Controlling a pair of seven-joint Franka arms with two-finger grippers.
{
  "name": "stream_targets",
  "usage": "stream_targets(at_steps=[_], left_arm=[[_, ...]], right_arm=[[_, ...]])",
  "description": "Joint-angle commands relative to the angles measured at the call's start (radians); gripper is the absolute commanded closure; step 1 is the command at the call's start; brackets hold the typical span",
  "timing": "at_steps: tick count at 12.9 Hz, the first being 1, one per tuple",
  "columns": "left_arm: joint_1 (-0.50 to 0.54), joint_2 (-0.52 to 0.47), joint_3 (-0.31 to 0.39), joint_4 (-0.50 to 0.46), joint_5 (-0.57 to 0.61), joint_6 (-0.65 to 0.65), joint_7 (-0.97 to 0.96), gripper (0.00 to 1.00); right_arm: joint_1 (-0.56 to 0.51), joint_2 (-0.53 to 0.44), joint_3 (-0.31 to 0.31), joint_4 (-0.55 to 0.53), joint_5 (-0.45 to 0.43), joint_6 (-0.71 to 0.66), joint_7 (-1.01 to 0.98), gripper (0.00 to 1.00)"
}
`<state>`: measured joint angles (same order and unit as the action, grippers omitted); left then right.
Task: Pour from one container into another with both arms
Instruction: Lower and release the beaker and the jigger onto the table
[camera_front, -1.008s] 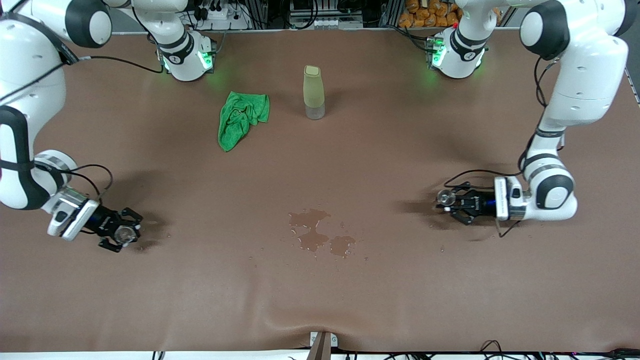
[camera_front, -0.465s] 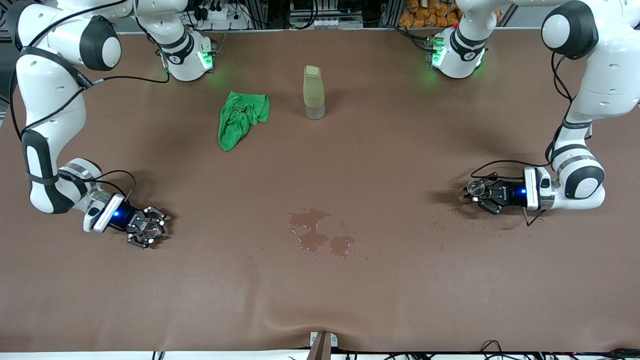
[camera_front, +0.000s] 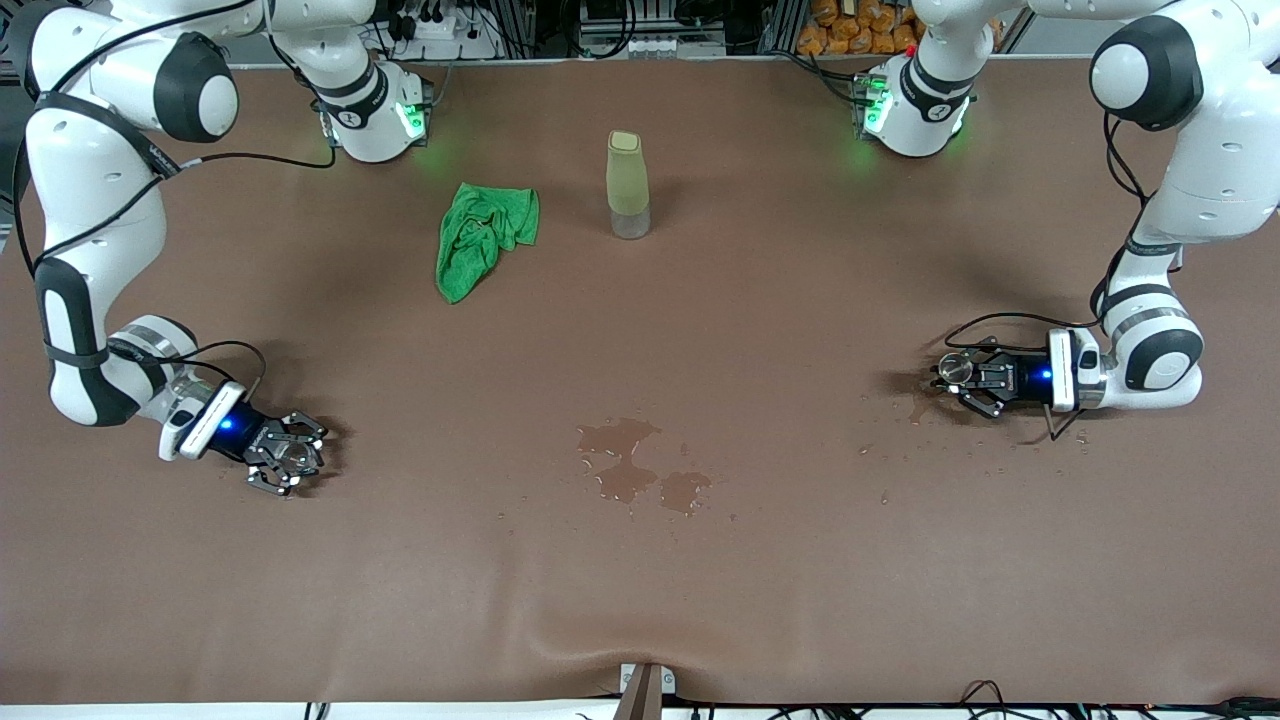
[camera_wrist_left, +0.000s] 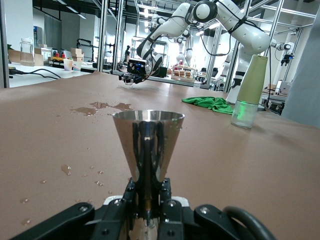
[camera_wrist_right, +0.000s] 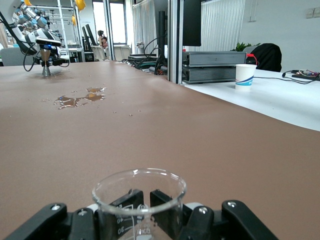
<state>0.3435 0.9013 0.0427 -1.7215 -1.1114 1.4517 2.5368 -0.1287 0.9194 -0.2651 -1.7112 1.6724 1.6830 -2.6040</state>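
In the front view the two arms are well apart, each low at its own end of the table (camera_front: 640, 600). The left gripper (camera_front: 958, 372) is clenched on the steel jigger (camera_front: 952, 368) at the left arm's end, and the right gripper (camera_front: 290, 458) is clenched on the small glass cup (camera_front: 293, 456) at the right arm's end. Between them lies a wet puddle (camera_front: 640, 472) with scattered drops; farther from the camera stand an olive-green bottle (camera_front: 627, 185) and a crumpled green cloth (camera_front: 480, 235). In the left wrist view the jigger (camera_wrist_left: 148, 150) stands upright, pinched at its narrow waist by the fingers (camera_wrist_left: 162, 200), with the right gripper (camera_wrist_left: 135, 76) small in the distance. In the right wrist view the cup (camera_wrist_right: 139, 200) sits upright between the fingers (camera_wrist_right: 170, 207) and looks empty, though little of it shows. Judging from this, both pickups are done, but whether the pour itself is done or left to do cannot be told — the vessels are upright and nowhere near each other. Room is generous: the middle holds only the puddle, the bottle and cloth sit near the bases, and the right gripper is well in from the edges of the table.
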Motion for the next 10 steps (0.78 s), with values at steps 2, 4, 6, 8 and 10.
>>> stream_targets(at_steps=[2, 4, 6, 8, 10], left_arm=[[0.015, -0.002, -0.009, -0.004, 0.018, -0.024, 0.003, 1.0], [0.017, 0.001, -0.009, -0.003, 0.018, -0.024, 0.005, 1.0], [0.019, 0.002, -0.009, -0.001, 0.018, -0.024, 0.005, 1.0], [0.017, 0.001, -0.009, 0.002, 0.018, -0.025, -0.001, 0.52], [0.015, -0.004, -0.009, 0.003, 0.018, -0.025, -0.021, 0.47]], right_arm=[[-0.022, 0.021, 0.012, 0.019, 0.018, -0.031, -0.021, 0.62], [-0.02, 0.021, 0.012, 0.022, 0.016, -0.031, -0.022, 0.14], [-0.02, 0.019, 0.012, 0.024, 0.02, -0.057, -0.012, 0.0], [-0.026, 0.019, 0.012, 0.033, 0.02, -0.063, -0.007, 0.0], [-0.029, 0.015, 0.01, 0.045, 0.01, -0.066, 0.022, 0.0]])
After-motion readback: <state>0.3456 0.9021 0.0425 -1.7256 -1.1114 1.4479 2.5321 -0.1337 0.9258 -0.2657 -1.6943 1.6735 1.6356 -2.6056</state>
